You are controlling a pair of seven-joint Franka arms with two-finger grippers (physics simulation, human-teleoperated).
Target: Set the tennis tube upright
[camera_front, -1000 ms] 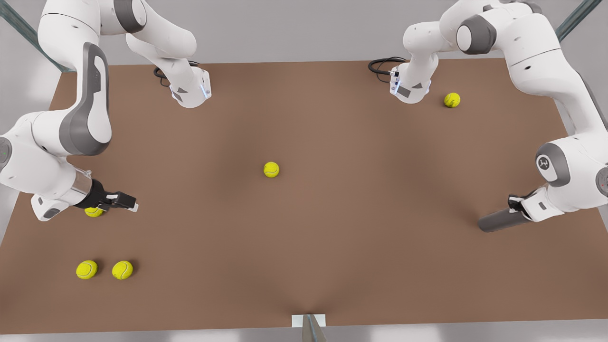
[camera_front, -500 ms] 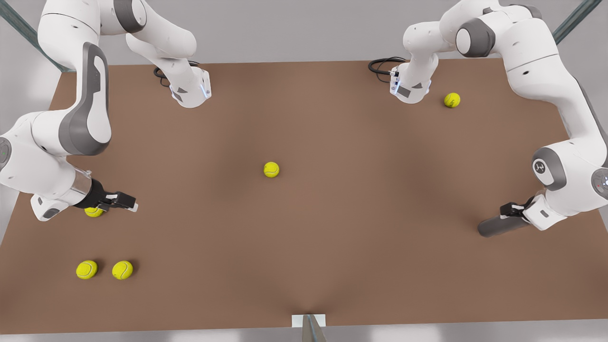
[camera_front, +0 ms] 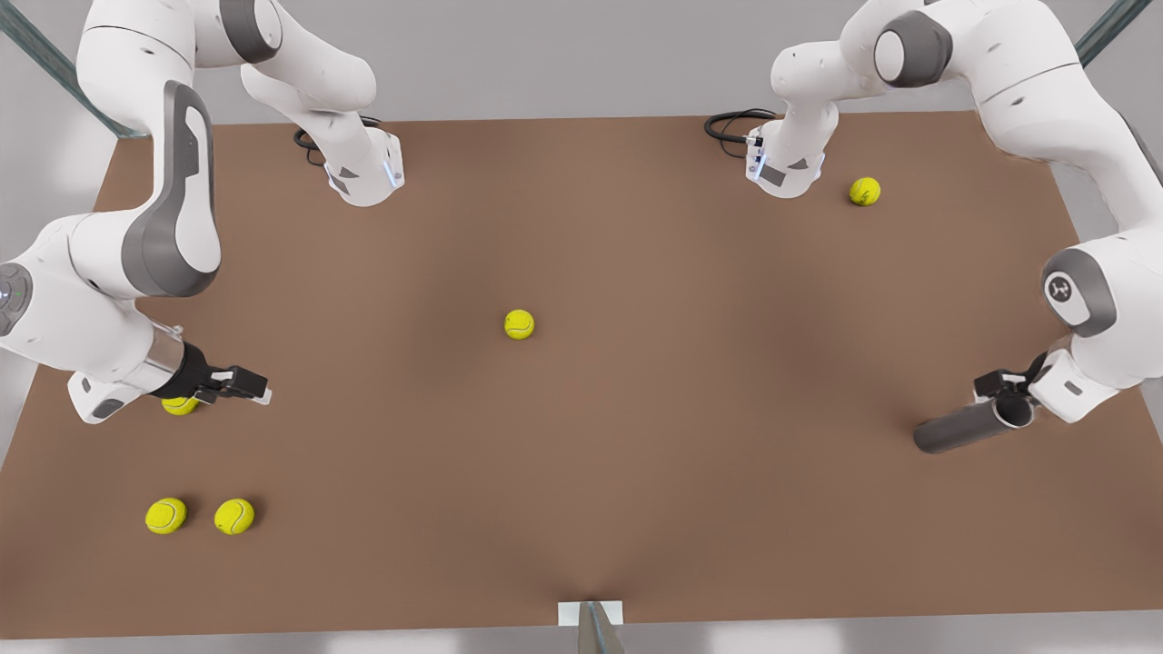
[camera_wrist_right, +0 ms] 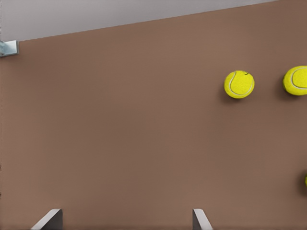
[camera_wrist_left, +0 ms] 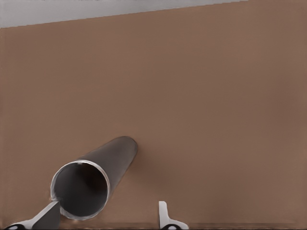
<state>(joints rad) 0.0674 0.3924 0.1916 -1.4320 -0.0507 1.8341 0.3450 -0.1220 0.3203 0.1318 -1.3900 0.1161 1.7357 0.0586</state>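
Note:
The tennis tube is a dark grey cylinder lying on its side on the brown table near the front view's right edge. Its silver-rimmed open end points toward my left gripper, which hovers just behind that end. In the left wrist view the tennis tube shows its hollow mouth, which sits close against one of the fingers of my left gripper. That gripper is open and holds nothing. My right gripper waits open at the front view's left, with nothing between its fingers.
Tennis balls lie at the table's middle, far right, and front left. Another ball sits partly under the right arm. Both arm bases stand at the far edge.
My left gripper has drawn back from the tube toward the front view's right, uncovering its rimmed end. The tube has stayed lying down. The right arm shifted only slightly.

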